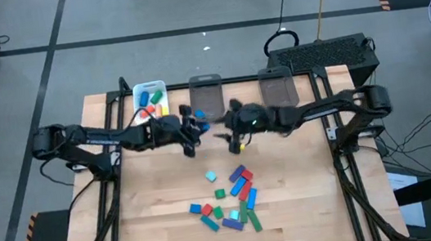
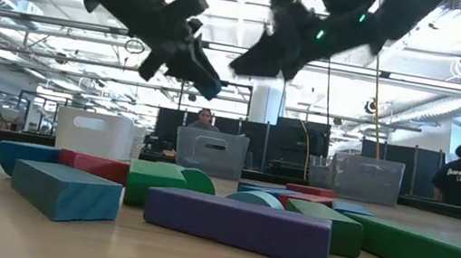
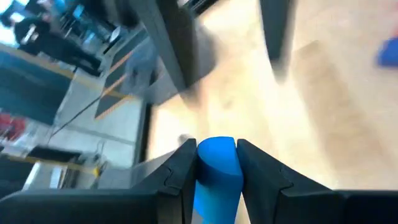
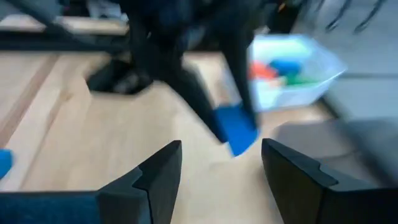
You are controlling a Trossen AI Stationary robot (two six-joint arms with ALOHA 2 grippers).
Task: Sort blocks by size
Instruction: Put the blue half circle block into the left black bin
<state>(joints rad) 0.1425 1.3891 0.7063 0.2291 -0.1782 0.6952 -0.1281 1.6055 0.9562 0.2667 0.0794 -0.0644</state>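
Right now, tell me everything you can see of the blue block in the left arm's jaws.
The blue block is plain solid blue with a matte look, and its visible end is rounded. The left gripper clamps it, one dark jaw flat against each side, with the rounded end poking out past the tips. It is held in the air above the far middle of the table, near the grey bins, touching nothing else.

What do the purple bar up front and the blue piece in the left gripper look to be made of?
Purple bar: probably dense foam or painted wood; flat matte faces, slightly soft edges, no glare. Blue piece, shut between the left gripper's fingers: smooth solid colour with a rounded end, faint sheen; foam or plastic, cannot tell which.
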